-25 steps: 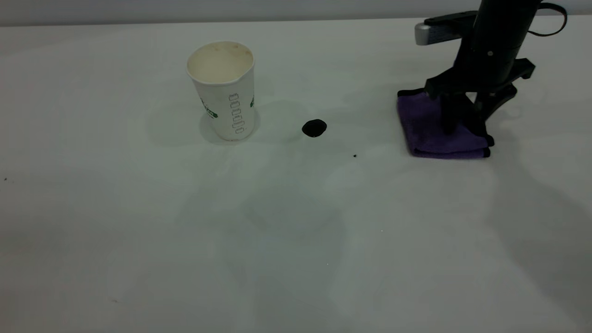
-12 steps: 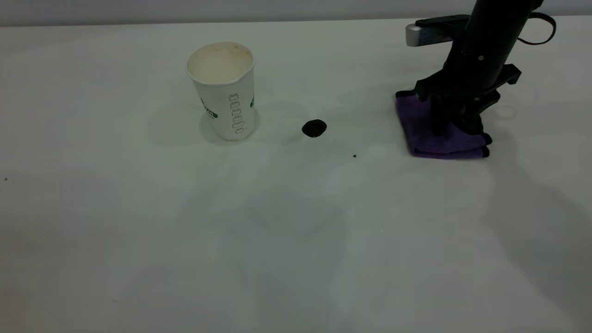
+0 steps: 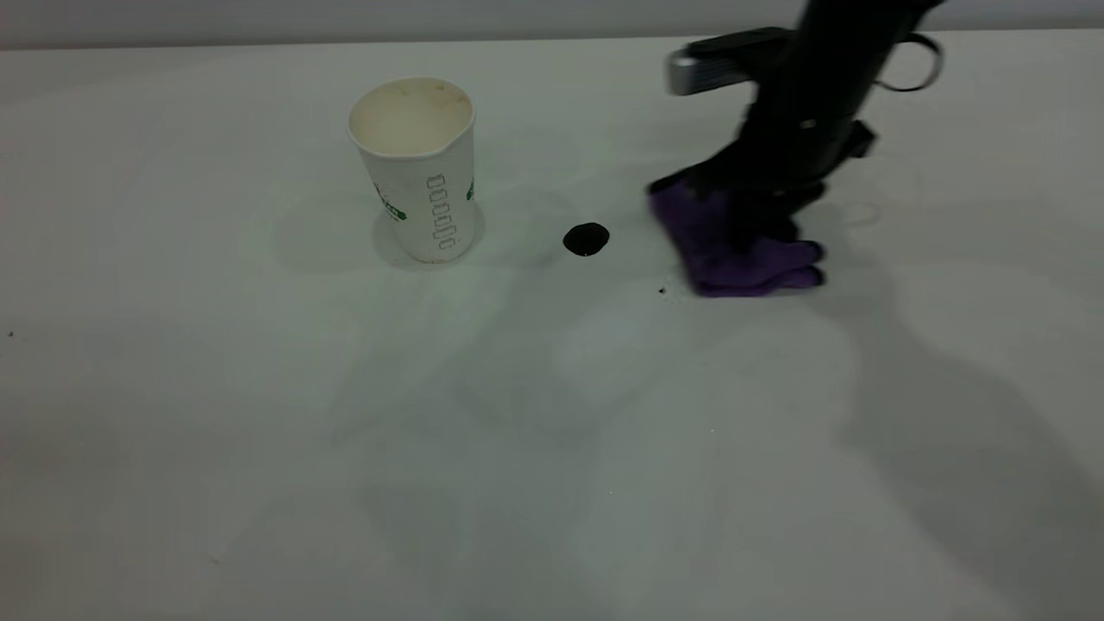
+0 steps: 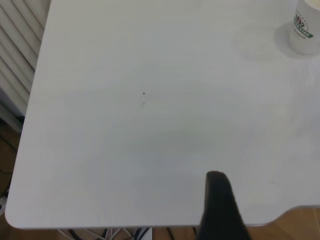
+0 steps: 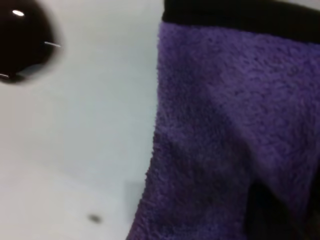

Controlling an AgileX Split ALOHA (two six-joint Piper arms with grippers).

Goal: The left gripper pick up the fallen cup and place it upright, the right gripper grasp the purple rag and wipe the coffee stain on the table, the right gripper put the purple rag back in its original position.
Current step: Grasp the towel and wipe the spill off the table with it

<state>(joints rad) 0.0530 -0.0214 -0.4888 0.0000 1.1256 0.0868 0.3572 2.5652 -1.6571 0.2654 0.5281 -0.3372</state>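
The white ribbed cup [image 3: 415, 168] stands upright on the table [image 3: 259, 414] at the back left; it also shows in the left wrist view [image 4: 306, 29]. The glossy black coffee stain [image 3: 586, 239] lies to the cup's right and shows in the right wrist view [image 5: 22, 45]. My right gripper [image 3: 759, 216] is shut on the purple rag [image 3: 733, 254], which rests on the table just right of the stain, a small gap apart. The rag covers the right part of the right wrist view [image 5: 235, 130]. My left gripper [image 4: 220, 210] is out of the exterior view, above the table's edge far from the cup.
A tiny black speck [image 3: 661, 291] lies just left of the rag's near corner and shows in the right wrist view [image 5: 94, 218]. Another speck [image 4: 144, 93] lies on the table in the left wrist view. The table's edge [image 4: 125, 225] and floor show there.
My right gripper has closed on the purple rag and slid it left across the table toward the coffee stain. The cup and stain have not moved.
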